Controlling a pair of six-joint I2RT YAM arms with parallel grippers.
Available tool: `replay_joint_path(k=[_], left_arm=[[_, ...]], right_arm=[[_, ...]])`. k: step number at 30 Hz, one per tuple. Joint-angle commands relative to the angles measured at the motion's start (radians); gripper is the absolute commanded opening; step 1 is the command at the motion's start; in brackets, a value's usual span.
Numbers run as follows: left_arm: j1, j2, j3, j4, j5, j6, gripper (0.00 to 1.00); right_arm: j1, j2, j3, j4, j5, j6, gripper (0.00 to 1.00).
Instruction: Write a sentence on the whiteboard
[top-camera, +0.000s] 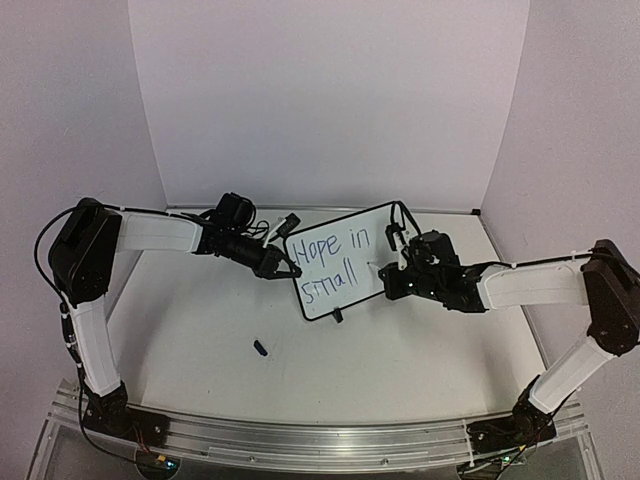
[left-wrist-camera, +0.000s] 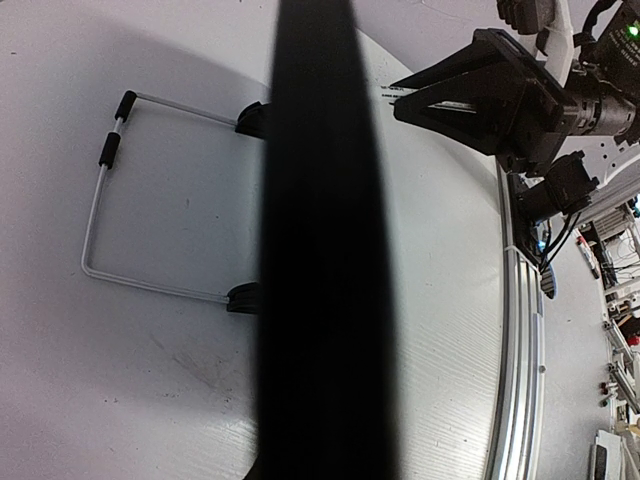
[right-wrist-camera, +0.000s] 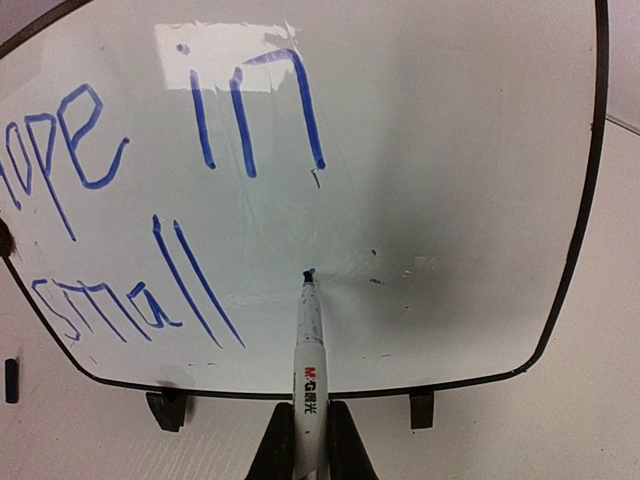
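Blue words "Hope in small" form the sentence (top-camera: 327, 262) on the whiteboard (top-camera: 352, 228), propped mid-worktop (top-camera: 200, 340). To steady it, the left hand (top-camera: 283, 266) clamps its left edge. The right hand (right-wrist-camera: 310, 442) grips the marker (right-wrist-camera: 309, 360), tip on bare board beside "small".

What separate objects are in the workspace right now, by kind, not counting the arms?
whiteboard: 1
M&G marker: 1
small dark cap: 1
Total: 3
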Motion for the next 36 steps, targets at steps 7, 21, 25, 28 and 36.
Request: replay_joint_path(k=[7, 21, 25, 28, 36], left_arm=[[-0.022, 0.012, 0.024, -0.037, 0.008, 0.011, 0.00], [-0.022, 0.013, 0.025, -0.039, 0.008, 0.011, 0.00], [-0.023, 0.011, 0.025, -0.039, 0.008, 0.013, 0.00], [-0.023, 0.011, 0.026, -0.038, 0.007, 0.013, 0.00], [-0.022, 0.008, 0.025, -0.039, 0.007, 0.013, 0.00]], right_arm=[[-0.003, 0.000, -0.012, 0.026, -0.049, 0.011, 0.00], [-0.003, -0.001, -0.026, 0.014, 0.028, 0.039, 0.00], [-0.003, 0.009, -0.022, 0.012, 0.024, 0.041, 0.00], [-0.003, 0.012, -0.024, 0.012, 0.026, 0.043, 0.00], [-0.003, 0.013, -0.035, 0.009, 0.041, 0.060, 0.00]])
